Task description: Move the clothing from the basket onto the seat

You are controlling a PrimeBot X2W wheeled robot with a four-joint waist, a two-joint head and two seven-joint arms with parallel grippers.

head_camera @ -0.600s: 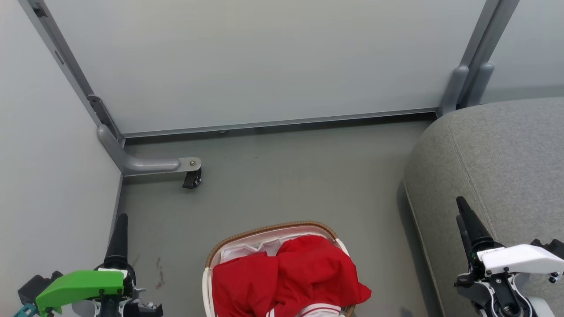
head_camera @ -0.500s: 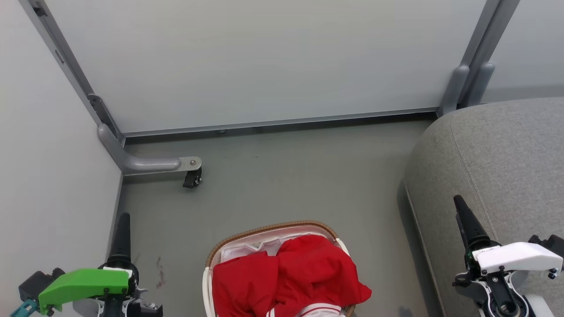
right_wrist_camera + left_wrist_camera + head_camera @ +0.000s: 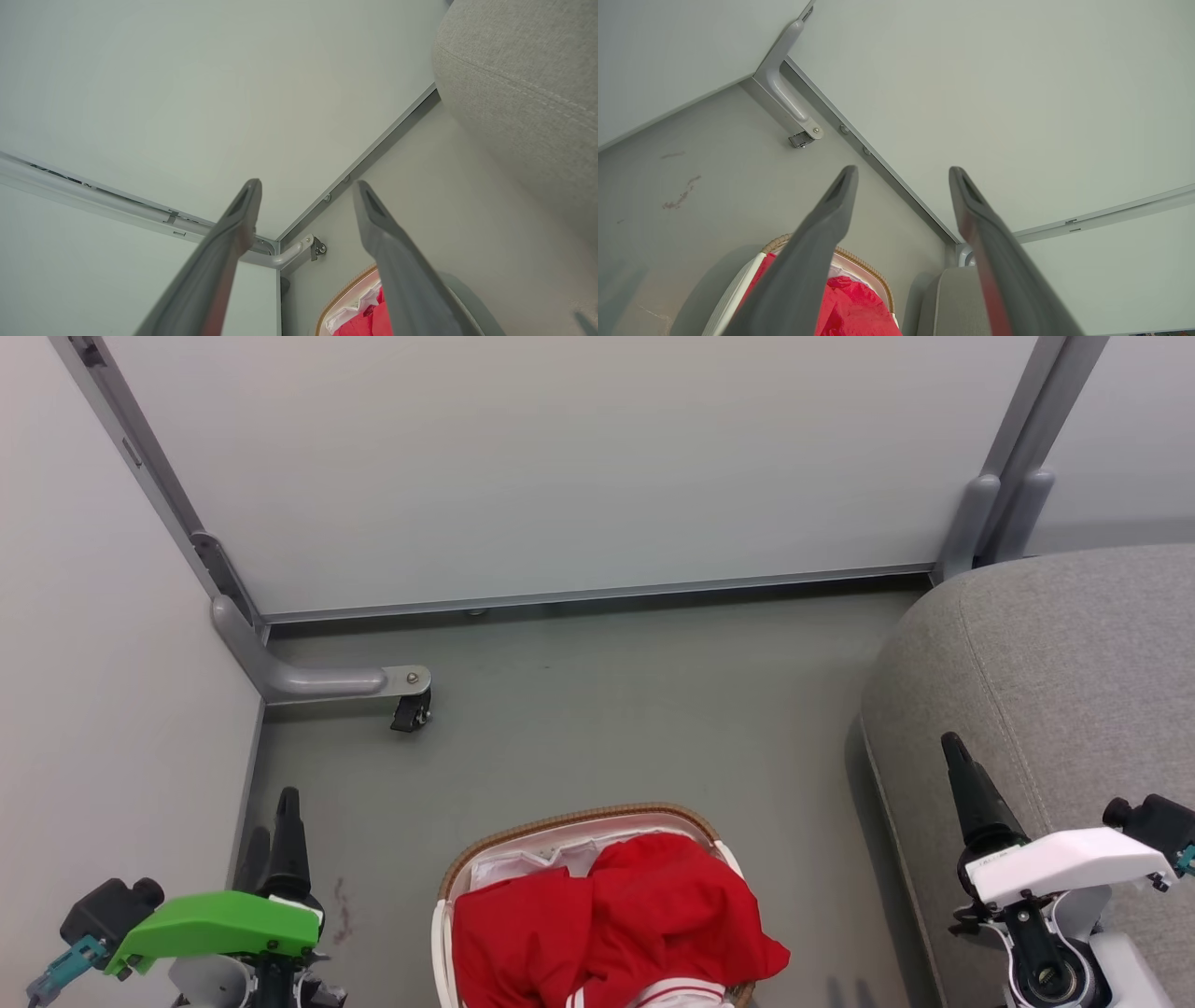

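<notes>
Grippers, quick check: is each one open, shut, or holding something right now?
Left gripper: open, holding nothing.
Right gripper: open, holding nothing.

Clothing [image 3: 616,915] lies in the basket [image 3: 560,819] on the floor [image 3: 607,709]; the seat [image 3: 1055,691] stands right of it.

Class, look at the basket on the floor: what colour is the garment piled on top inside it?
Bright red garment, with white striped trim at its lower edge; the head view shows it best, in the basket.
</notes>
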